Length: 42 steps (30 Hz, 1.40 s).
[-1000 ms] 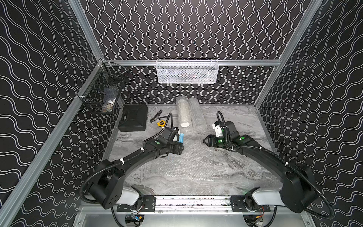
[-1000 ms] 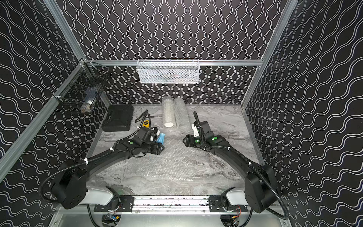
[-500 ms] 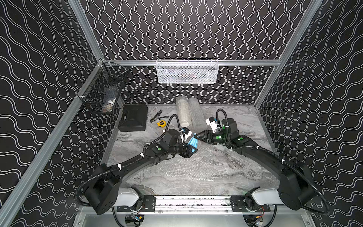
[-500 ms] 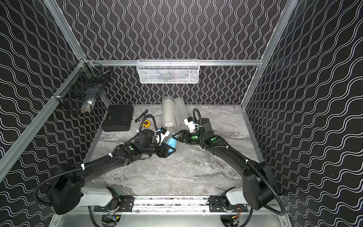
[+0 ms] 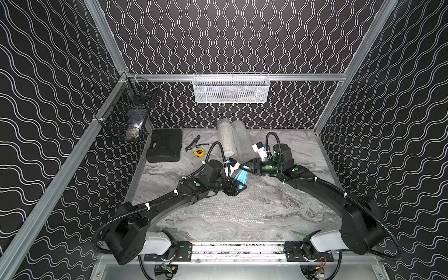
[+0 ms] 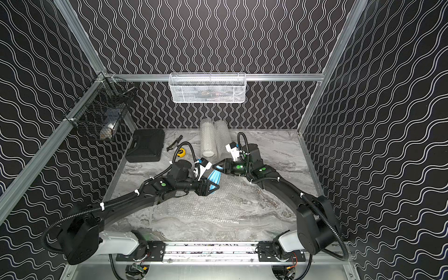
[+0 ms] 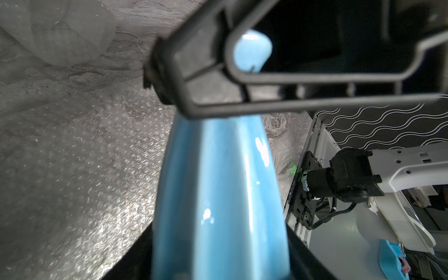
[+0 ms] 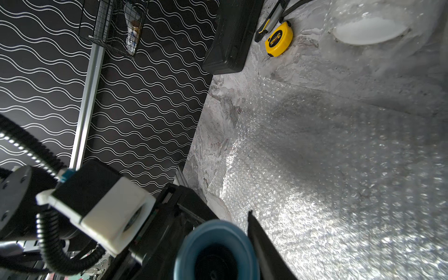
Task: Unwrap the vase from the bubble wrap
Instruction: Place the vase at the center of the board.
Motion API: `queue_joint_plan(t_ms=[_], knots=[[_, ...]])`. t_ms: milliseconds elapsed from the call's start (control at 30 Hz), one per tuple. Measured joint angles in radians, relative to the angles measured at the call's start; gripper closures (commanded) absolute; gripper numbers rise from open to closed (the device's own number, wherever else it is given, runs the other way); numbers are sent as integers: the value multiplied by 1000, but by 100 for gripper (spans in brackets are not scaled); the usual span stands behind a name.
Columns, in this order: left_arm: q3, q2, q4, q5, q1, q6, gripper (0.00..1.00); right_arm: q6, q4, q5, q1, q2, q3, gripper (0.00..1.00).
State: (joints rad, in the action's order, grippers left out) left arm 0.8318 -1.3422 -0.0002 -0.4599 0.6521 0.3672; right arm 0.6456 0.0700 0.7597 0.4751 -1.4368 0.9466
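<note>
Black walls (image 5: 242, 36) patterned with white wavy lines enclose a grey marbled table (image 5: 303, 218). Aluminium rails (image 5: 303, 77) frame them. A white mesh basket (image 5: 230, 89) hangs on the far rail and a black wire basket (image 5: 123, 114) on the left.

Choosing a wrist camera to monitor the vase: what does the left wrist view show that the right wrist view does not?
Only the left wrist view: the blue vase side-on along its glossy body, the right gripper's fingers crossing its neck, and the right arm's base. Only the right wrist view: the vase's open mouth, the yellow tape measure, black case, wire basket and the left arm's wrist camera. Both: the vase, and the flat bubble wrap sheet spread on the marble table.
</note>
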Motion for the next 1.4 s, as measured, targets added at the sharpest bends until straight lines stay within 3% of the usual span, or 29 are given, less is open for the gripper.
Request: queue_joint_plan(t_ms=[233,400,633,700,933,1167,1400], knots=[[0,0,1,-6,2,-3,51,16,11,1,1,0,-2,77],[0,0,1,-6,2,-4,46,13,9,-3,1,2,-2,80],[-1,2,-1,14,1,-3,9,-11,-16,-50,-6,10,-2,82],[-5,12,-3,23,0,-3,4,-11,-21,-71,-18,13,-6,82],[0,55,-76,114,1,-3,4,-38,-52,-130,-112,32,-18,82],[82,63,-309,348,1,-3,5,-122,-134,-269,-181,34,6,82],[133,158,-529,484,1,7,5,-210,-167,-418,-238,-9,58,83]])
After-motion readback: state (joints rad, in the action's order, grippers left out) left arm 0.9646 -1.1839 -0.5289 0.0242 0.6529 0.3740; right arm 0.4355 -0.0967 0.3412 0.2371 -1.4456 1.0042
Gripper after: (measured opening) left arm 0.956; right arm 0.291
